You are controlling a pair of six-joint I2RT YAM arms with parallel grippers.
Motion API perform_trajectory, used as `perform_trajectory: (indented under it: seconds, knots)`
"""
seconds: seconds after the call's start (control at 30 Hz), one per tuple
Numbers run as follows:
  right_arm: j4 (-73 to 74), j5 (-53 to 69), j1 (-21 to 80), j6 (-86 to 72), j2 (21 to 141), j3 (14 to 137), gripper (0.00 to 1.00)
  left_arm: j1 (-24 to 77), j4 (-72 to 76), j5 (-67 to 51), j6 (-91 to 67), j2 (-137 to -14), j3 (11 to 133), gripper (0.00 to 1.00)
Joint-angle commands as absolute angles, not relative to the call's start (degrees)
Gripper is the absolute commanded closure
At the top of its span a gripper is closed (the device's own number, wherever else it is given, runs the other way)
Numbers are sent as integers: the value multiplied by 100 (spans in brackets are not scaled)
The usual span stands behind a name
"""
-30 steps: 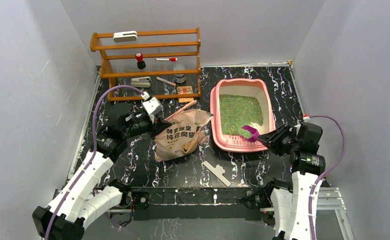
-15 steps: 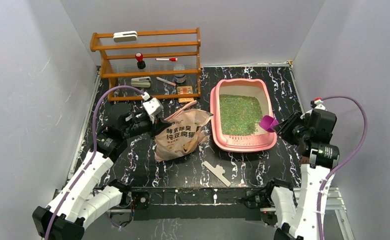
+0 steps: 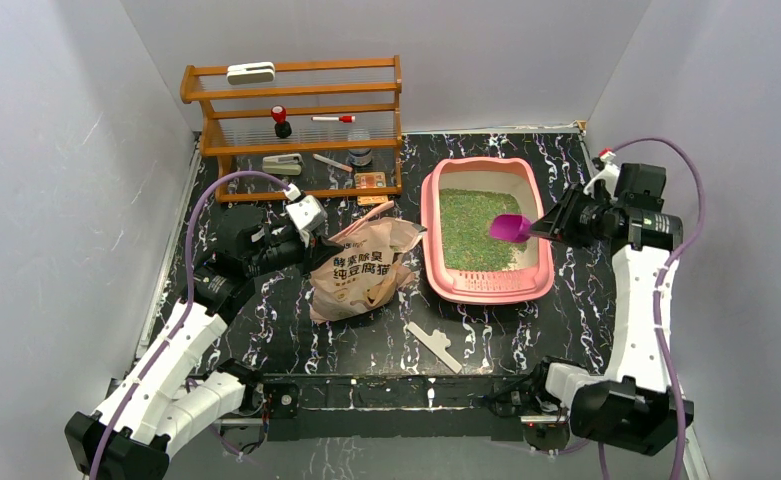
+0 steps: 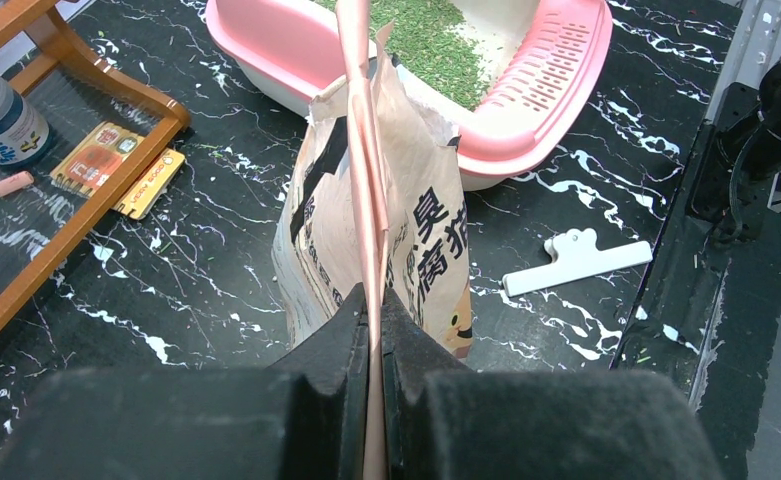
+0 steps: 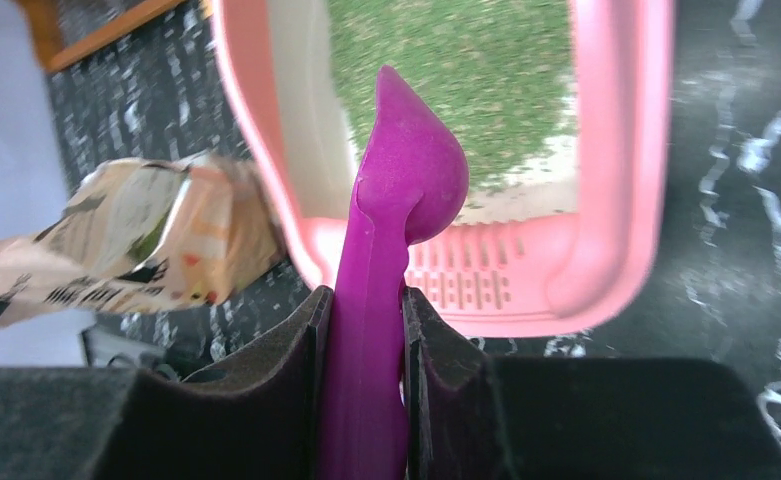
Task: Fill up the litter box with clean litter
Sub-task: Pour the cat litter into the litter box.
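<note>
The pink litter box (image 3: 485,288) sits right of centre, and green clean litter (image 3: 474,228) covers most of its floor, leaving a pale bare patch at the near right corner. Above the box's right side a purple scoop (image 3: 511,228) hangs with my right gripper (image 3: 549,226) shut on its handle; in the right wrist view the scoop (image 5: 406,190) hangs over the box (image 5: 621,180) and the litter (image 5: 466,80). My left gripper (image 3: 311,245) is shut on the top edge of the beige litter bag (image 3: 361,268), which stands upright. The left wrist view shows the bag (image 4: 386,230) pinched flat between the jaws, the box (image 4: 536,110) beyond it.
A wooden shelf rack (image 3: 296,125) with small items stands at the back left. A white clip (image 3: 434,345) lies on the black marbled table near the front edge. Grey walls close in both sides.
My right arm rose and swung back, carrying the scoop from the box's near right corner up to above its right side. The left arm and the bag stayed put.
</note>
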State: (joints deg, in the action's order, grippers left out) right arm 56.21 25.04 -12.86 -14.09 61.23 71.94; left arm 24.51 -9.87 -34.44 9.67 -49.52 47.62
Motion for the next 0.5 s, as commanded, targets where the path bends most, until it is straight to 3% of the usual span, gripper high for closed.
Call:
perform_trajectory:
  seconds: [0.0,0.07,0.17,0.27,0.37,0.47]
  knots:
    - [5080,4209,-1188,-1320,6334,7555,100,2470,-988,-3673,1063,-4910,5057,100]
    - [4990,4857,-1156,-1480,6536,7643,100,2470,-1068,-3747,1051,-4938,5098,100]
    - [5121,4875,-1052,-1451,6660,7865,100,2470,-1169,-3817,1046,-4948,5123,100]
    - [5499,4412,-1007,-1441,6773,8082,100,2470,-1184,-3866,1046,-4977,5107,100]
    - [6947,3247,-641,-1194,7256,9355,100,2470,-1253,-3898,1045,-5046,5191,100]
    - [6737,2651,-414,-1302,7069,9623,100,2470,-1347,-3912,1104,-5043,5225,100]
